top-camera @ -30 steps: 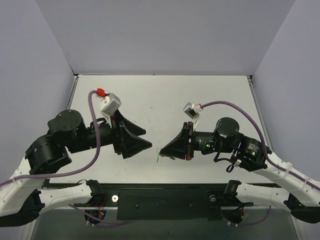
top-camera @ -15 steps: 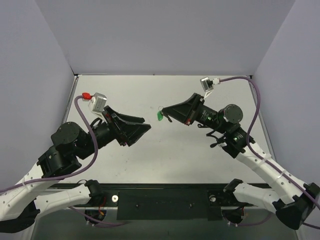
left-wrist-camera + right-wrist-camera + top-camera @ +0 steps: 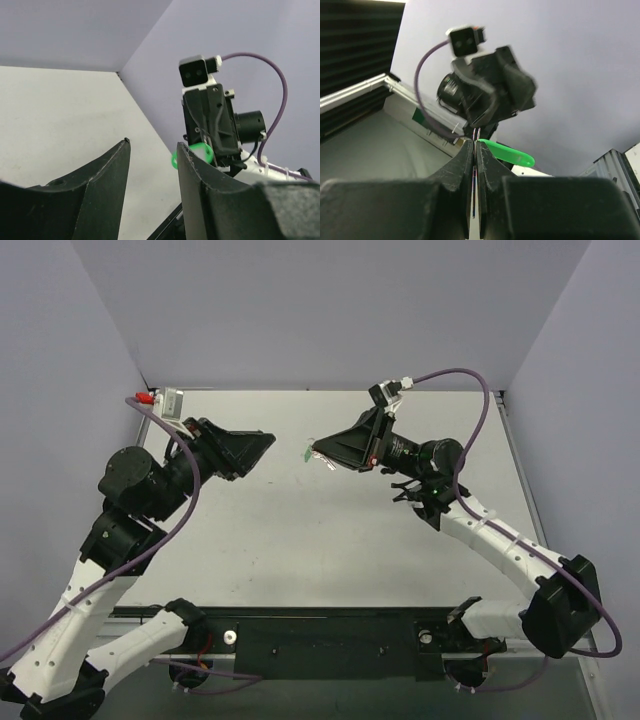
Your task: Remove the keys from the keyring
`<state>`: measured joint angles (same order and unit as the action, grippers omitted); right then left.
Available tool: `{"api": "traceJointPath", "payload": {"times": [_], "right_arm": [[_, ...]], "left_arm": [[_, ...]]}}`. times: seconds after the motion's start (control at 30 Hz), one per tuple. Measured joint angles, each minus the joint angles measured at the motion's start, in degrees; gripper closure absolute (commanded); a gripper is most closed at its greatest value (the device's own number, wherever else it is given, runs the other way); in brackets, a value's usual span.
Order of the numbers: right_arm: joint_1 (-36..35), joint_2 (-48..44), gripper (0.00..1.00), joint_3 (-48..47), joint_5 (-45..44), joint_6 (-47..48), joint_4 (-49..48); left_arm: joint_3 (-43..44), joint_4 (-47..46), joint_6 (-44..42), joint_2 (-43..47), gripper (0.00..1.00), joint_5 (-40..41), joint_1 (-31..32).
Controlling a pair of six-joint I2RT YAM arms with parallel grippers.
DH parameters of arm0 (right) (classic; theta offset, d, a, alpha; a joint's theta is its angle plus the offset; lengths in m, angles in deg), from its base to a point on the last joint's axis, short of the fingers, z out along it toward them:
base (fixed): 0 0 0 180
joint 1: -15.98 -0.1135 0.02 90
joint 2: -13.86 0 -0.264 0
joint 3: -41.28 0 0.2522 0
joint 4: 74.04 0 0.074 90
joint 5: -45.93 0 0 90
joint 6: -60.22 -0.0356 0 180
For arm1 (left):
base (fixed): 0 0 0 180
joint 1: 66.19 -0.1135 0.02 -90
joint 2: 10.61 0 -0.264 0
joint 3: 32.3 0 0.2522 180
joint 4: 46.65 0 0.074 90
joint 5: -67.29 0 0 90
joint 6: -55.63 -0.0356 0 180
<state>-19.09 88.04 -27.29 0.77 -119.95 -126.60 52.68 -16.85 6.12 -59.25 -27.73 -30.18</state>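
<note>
Keyring [image 3: 306, 454] is up high over the bench [image 3: 300, 540], pinched in the right claw [image 3: 316, 452]. The left claw [image 3: 257, 454] is half open, near it. I can make out the key. It looks like the get-ready step; next, left must grab the key and pull gently

The right end effector [image 3: 318, 452] holds the green keyring [image 3: 307, 454], facing the left end effector [image 3: 259, 450].

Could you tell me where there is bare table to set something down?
The near middle of the table, between the two arms, is bare, as is the far strip by the back wall. It is crowded between the open left gripper and the right gripper, shut on the keyring.
</note>
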Motion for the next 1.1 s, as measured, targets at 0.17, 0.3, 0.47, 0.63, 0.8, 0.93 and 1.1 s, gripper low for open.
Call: {"api": "traceJointPath", "payload": {"times": [0.17, 0.3, 0.47, 0.63, 0.8, 0.93, 1.1], "right_arm": [[-2.6, -4.98, 1.0, -0.28, 1.14, 4.46, 3.28], [-4.44, -7.85, 1.0, -1.62, 1.49, 10.27, 9.51], [-4.81, -8.79, 1.0, -2.05, 0.66, 16.57, 16.92], [-5.16, -8.79, 1.0, -2.05, -1.07, 20.26, 22.23], [-5.6, -8.79, 1.0, -2.91, -2.14, 22.45, 25.0], [-6.67, -8.94, 1.0, -4.26, -2.51, 24.2, 27.17], [-7.5, -9.2, 1.0, -4.79, -2.62, 25.88, 28.89]], "left_arm": [[-0.96, -6.36, 6.1, -2.27, 0.51, -9.03, -5.01], [-3.41, -13.35, 10.32, -2.99, 0.52, -15.98, -4.96], [-5.49, -19.08, 13.4, -2.12, 0.52, -20.55, -4.52], [-7.26, -23.17, 15.06, -1.14, 0.56, -22.93, -3.13], [-7.93, -23.37, 14.75, -1.09, 0.56, -22.88, -1.29], [-8.39, -22.25, 14.27, -0.76, 0.56, -21.59, -0.79], [-8.55, -20.7, 13.66, -0.63, 0.55, -20.24, -0.79]]}}
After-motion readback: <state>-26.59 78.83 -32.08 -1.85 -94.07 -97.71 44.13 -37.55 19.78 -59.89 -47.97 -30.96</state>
